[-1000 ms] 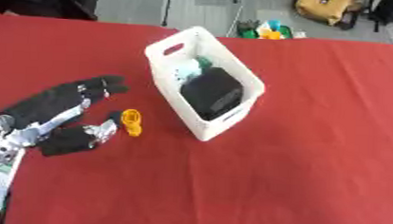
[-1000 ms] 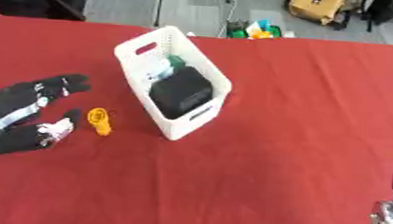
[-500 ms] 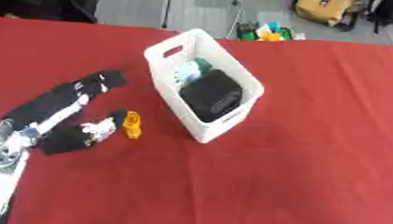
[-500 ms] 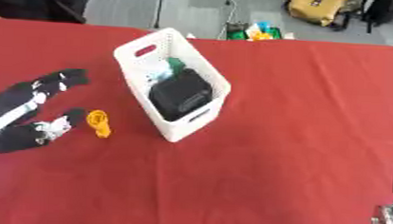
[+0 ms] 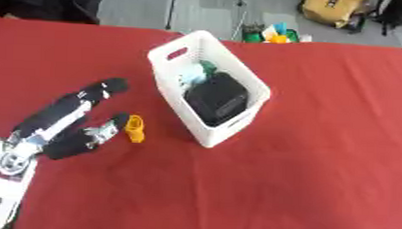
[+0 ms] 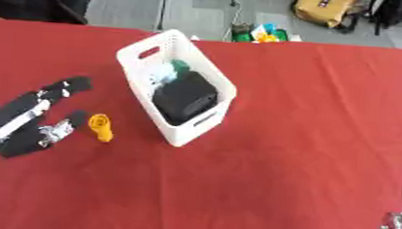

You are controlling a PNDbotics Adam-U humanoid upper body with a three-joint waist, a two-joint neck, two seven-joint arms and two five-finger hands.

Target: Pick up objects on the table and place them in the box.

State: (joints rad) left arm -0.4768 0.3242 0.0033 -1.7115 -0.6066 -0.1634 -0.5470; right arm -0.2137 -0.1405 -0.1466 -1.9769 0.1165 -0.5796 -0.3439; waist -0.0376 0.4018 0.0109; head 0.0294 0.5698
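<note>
while the white box (image 5: 207,93) sits in the upper middle of the frame with a black item (image 5: 217,98) and something green and pale (image 5: 198,73) already inside it, i judge one more pick is in hand: the small orange object (image 5: 135,128) lying on the red bench (image 5: 321,155) just left of the box.

my left robot hand (image 5: 72,120) comes in from the lower left, lying low over the cloth with its fingers (image 5: 98,90) stretched out straight toward the upper right and the thumb (image 5: 107,130) splayed apart from them. it holds nothing. the thumb tip sits just beside the orange object, close enough that i cannot tell whether they touch. the fingers end above and to the left of it in the frame, so the object lies just outside the gap between thumb and fingers.

next, i think i need to slide the hand a little to the right so the object sits in that gap, then curl around it and lift toward the box opening.

my right robot hand (image 6: 397,227) shows only as a sliver at the lower right corner; i cannot tell how its fingers stand.
</note>
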